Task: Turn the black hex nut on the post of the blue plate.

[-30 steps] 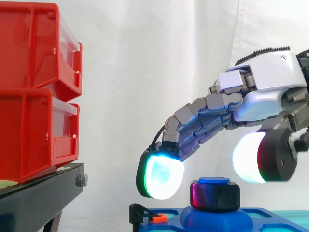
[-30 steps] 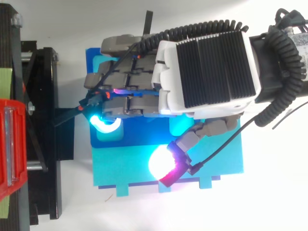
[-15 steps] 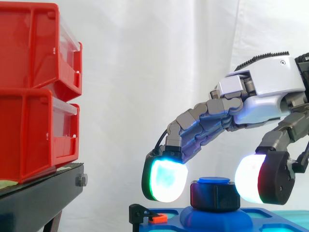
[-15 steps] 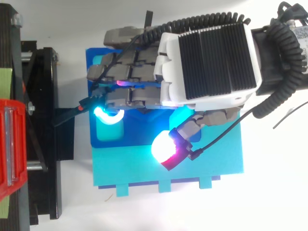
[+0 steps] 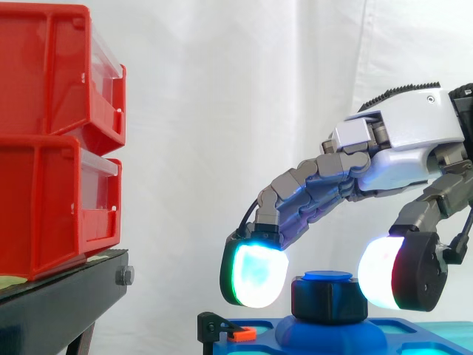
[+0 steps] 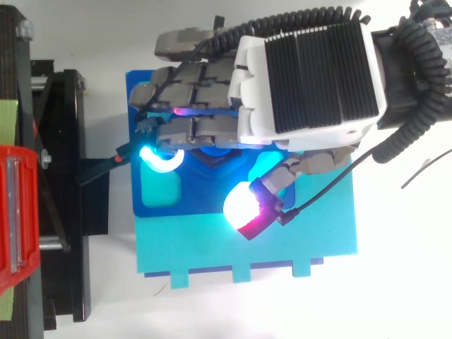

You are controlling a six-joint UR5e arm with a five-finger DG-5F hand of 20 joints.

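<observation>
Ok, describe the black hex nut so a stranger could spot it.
Find the blue plate at the bottom, right of the red bins. On its raised middle stands a post, and the nut is the black flat-sided collar round it, between the robot hand's glowing pads.

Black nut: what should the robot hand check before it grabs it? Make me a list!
1. Black hex nut sits on the post: ok.
2. Hand hangs over the nut: ok.
3. Finger pad touches the nut: not ok, a gap shows.
4. Thumb pad touches the nut: cannot tell.
5. Blue plate lies flat: ok.
</observation>
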